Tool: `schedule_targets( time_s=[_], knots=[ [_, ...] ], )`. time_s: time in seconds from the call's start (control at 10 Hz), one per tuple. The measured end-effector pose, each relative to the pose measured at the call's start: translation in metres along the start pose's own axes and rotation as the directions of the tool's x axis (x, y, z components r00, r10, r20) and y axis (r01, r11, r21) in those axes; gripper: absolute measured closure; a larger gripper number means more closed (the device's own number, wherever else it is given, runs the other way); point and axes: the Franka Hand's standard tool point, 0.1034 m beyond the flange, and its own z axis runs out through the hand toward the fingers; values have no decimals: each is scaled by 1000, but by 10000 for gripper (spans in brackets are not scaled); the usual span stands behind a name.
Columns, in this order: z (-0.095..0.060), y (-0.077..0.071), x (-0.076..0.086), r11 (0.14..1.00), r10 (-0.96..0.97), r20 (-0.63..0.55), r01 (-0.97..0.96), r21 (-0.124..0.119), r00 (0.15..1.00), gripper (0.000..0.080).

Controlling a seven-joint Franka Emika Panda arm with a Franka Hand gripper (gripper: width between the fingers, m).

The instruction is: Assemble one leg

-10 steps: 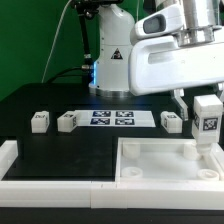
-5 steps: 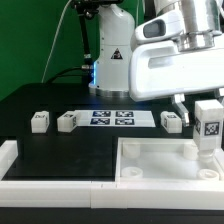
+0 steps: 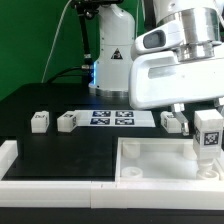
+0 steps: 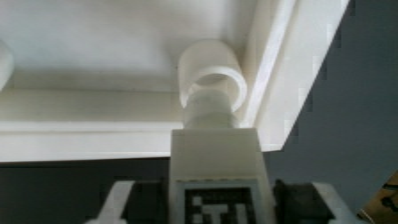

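Grip is tight: the white robot arm's two-finger gripper (image 3: 208, 128) is closed on a small white stubby plastic leg (image 3: 209, 141) that bears a square black-and-white marker tag. Its fingers press against the block's two sides.

In the exterior view the held leg stands upright at the far right, with its tag facing the camera. It is directly above the near right corner of a large white square plastic panel (image 3: 160, 168), which lies toward the front of the black table (image 3: 60, 100). The leg's lower end reaches down to the panel's round corner socket (image 4: 217, 78). Whether it is seated in the socket or only touching it cannot be told.

The wrist view looks along the leg (image 4: 214, 150) from the gripper (image 4: 219, 205). The tagged block fills the near part, with a dark finger (image 4: 128, 200) on either side of it. Its narrower round end points straight at the socket, just beside the panel's (image 4: 98, 110) raised rim.

Three more white tagged blocks lie on the table behind the panel. A first spare leg (image 3: 40, 121) and a second spare leg (image 3: 66, 121) sit near each other toward the exterior view's left. A third spare leg (image 3: 172, 121) sits just beside the held one. Between the second and the third lies the thin flat white marker board (image 3: 112, 118). A low white plastic border (image 3: 60, 190) runs along the table's front and up its left side.
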Motion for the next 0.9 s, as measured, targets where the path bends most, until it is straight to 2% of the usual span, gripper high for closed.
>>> schedule_targets(
  time_s=[0.6,0.9],
  knots=[
    [19,0,-10,1000,3,19,-3,1,1000,509],
    [22,0,-10,1000,2,-42,-3,-8,999,509]
  ],
)
